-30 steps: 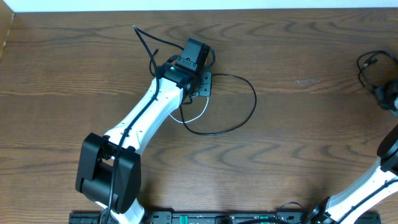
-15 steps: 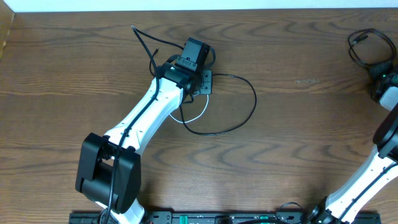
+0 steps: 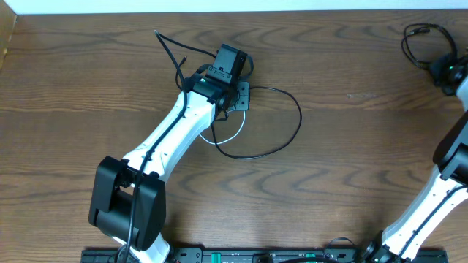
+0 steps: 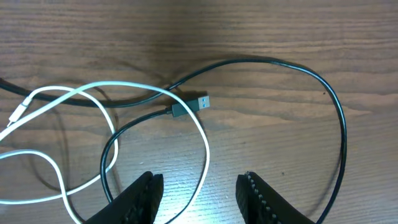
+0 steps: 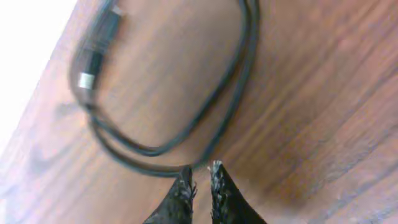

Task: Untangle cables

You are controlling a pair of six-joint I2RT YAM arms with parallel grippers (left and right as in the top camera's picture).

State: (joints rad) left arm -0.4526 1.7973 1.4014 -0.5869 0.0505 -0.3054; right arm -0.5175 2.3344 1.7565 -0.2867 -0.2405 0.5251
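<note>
A long black cable (image 3: 296,117) and a thin white cable (image 3: 232,135) lie loose and crossed on the wooden table, partly under my left gripper (image 3: 235,95). In the left wrist view the black cable (image 4: 298,65) ends in a small plug (image 4: 193,104), and the white cable (image 4: 124,87) loops between my open, empty jaws (image 4: 199,177). A second black cable (image 3: 414,31) lies looped at the far right corner. My right gripper (image 3: 444,69) is beside it. In the right wrist view the jaws (image 5: 200,168) are pinched on that loop (image 5: 244,68).
The table's far edge (image 3: 292,10) runs close behind the right gripper and the looped cable. One black cable end (image 3: 164,44) reaches up and left of the left wrist. Bare wood lies between the two arms.
My right gripper has moved toward the far right corner, and the looped black cable has moved with it. The left arm and the central cables have not moved.
</note>
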